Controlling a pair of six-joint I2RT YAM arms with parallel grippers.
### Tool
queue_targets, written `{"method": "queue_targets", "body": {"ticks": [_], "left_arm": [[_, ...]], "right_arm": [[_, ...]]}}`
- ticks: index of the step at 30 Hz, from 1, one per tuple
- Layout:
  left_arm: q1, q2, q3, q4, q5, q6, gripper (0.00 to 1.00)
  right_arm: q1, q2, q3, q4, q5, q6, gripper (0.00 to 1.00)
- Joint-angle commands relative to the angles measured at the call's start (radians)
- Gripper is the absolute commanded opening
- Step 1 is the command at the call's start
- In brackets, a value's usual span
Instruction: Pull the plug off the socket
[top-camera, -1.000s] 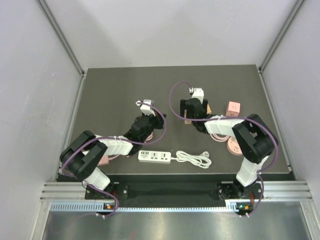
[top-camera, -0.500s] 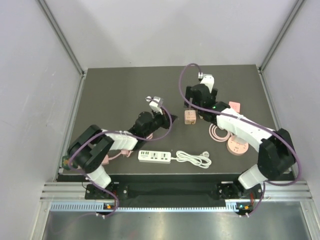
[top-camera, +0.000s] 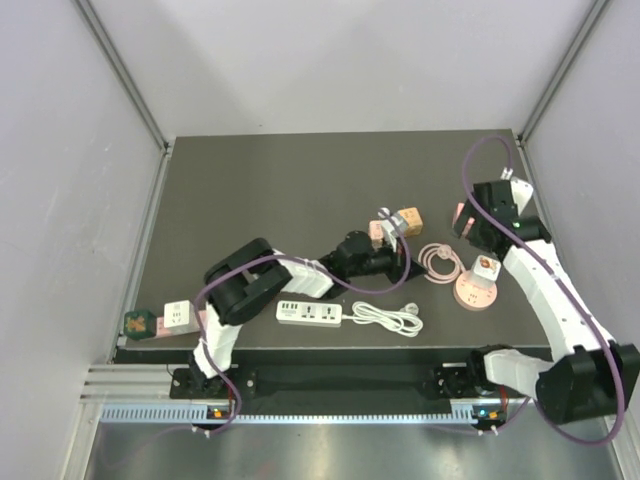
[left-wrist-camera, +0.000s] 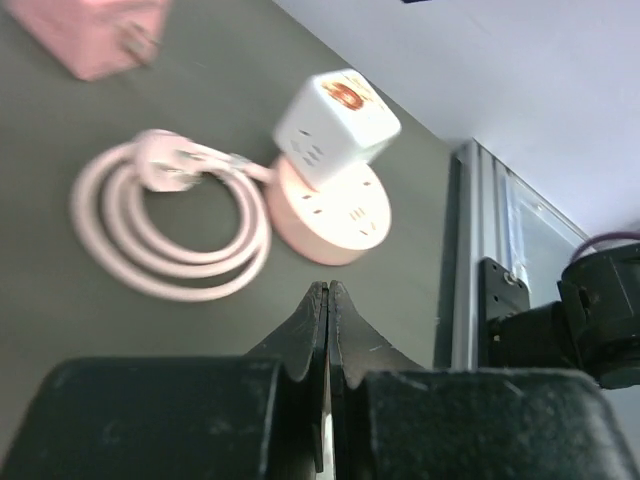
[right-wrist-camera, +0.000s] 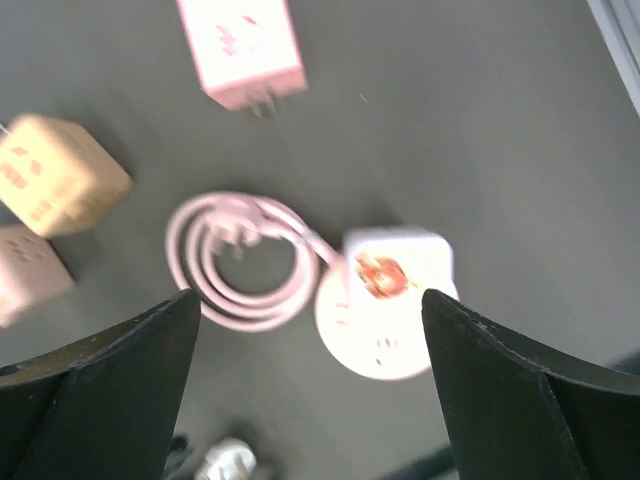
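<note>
**Right claw (right-wrist-camera: 310, 300) hanging wide open above the white cube plug (top-camera: 484, 268), which sits in the round pink plastic socket (top-camera: 474, 291) on the right of the dark bench (top-camera: 260, 190).**
The left claw (left-wrist-camera: 328, 290) is closed and empty. With nothing holding the socket down, it would probably lift along with the plug.

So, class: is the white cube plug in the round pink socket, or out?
In: the white cube plug sits on top of the round pink socket, touching it.

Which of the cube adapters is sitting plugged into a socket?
The white cube with the red mark, on the round pink socket. The tan cube and pink block lie loose on the table.
</note>
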Motion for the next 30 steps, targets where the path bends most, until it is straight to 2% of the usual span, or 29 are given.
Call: {"method": "queue_targets", "body": {"ticks": [1,7,10,14,22,30], "left_arm": [[-0.032,0.084,0.090,0.039,0.062,-0.065,0.00],[-0.058,0.276,0.262,0.131,0.089,-0.275,0.00],[-0.072,0.346,0.349,0.135,0.079,-0.332,0.00],[-0.097,0.406,0.421,0.084,0.058,-0.349,0.00],[-0.134,0.421,0.498,-0.012,0.012,-0.297,0.00],[-0.146,0.490,0.602,-0.093,0.015,-0.314,0.00]], "right_arm": [[-0.044,-0.097,-0.025,-0.126,-0.021,0.007,0.91],[-0.168,-0.135,-0.060,-0.157,-0.048,-0.042,0.91],[-0.205,-0.127,-0.089,-0.143,-0.080,-0.052,0.91],[-0.213,-0.105,-0.129,-0.117,-0.108,-0.049,0.90],[-0.216,-0.046,-0.150,-0.086,-0.119,-0.036,0.88],[-0.225,0.000,-0.147,-0.045,-0.110,-0.039,0.87]]}}
